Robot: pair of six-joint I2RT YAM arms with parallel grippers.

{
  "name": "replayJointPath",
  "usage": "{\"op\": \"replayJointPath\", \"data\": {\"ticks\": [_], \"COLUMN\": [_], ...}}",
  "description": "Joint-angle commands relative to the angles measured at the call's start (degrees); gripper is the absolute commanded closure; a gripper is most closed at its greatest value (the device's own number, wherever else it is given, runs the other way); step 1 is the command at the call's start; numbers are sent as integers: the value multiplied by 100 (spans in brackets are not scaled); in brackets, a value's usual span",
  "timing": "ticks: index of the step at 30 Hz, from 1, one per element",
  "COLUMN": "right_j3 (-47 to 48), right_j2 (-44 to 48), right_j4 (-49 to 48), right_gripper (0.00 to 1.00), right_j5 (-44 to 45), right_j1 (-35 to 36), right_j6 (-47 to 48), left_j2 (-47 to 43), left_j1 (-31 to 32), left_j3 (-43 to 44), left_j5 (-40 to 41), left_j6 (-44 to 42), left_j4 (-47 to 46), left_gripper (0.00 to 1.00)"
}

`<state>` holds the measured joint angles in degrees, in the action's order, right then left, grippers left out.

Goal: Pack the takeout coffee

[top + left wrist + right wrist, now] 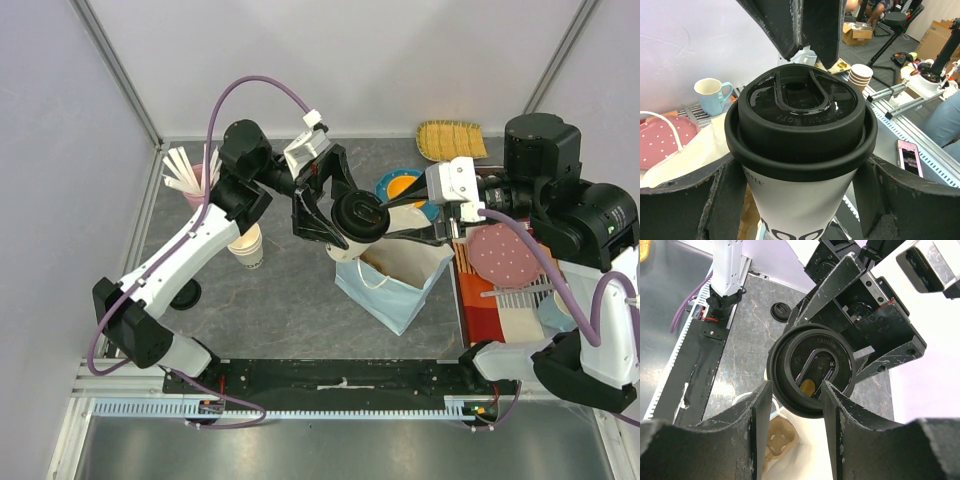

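Grey mottled worktop [290, 300]. Pale blue paper bag [395, 290], mouth open, mid-worktop. White paper takeout cup [800, 200] with round black plastic lid: held aloft at the bag's 11 o'clock edge, upright, long axis vertical, lid up. Probably light and crushable, with a slick lid; best taken below the rim. Left fingers [685, 210] clamp its wall. Right fingers [755, 440], at 3 o'clock, are parted and grip nothing.

Paper bag [400, 285] mouth open just below-right of takeout coffee [358, 214], left gripper [348, 218] fingers flanking cup, right gripper [390, 222] crowding lid from right, contact there unclear, passable table [290, 300] between bag and stacked paper cups [248, 246], pink dotted plate [500, 255] near bag's right.
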<state>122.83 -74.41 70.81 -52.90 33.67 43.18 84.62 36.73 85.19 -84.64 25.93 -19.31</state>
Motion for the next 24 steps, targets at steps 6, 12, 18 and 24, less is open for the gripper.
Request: {"op": "replayJointPath", "data": {"ticks": [6, 12, 18, 24], "right_j3": [-1004, -1128, -1437, 415], "right_j2": [725, 551, 894, -283], "right_j4": [-3170, -3109, -2511, -1360], "right_gripper": [36, 34, 42, 44], "right_j5": [1868, 3670, 5000, 4956], "right_j1": [52, 61, 52, 157], "right_j6": [-3767, -7444, -8868, -8688], "left_j2": [-288, -1008, -1448, -1361], "left_j1": [71, 53, 185, 352], "left_j3": [929, 316, -124, -73], "left_j5": [1744, 3039, 4304, 5035], "left_j6": [-4006, -4157, -4816, -4905], "left_j4": [3996, 3294, 3240, 3469], "left_gripper": [53, 52, 51, 52]}}
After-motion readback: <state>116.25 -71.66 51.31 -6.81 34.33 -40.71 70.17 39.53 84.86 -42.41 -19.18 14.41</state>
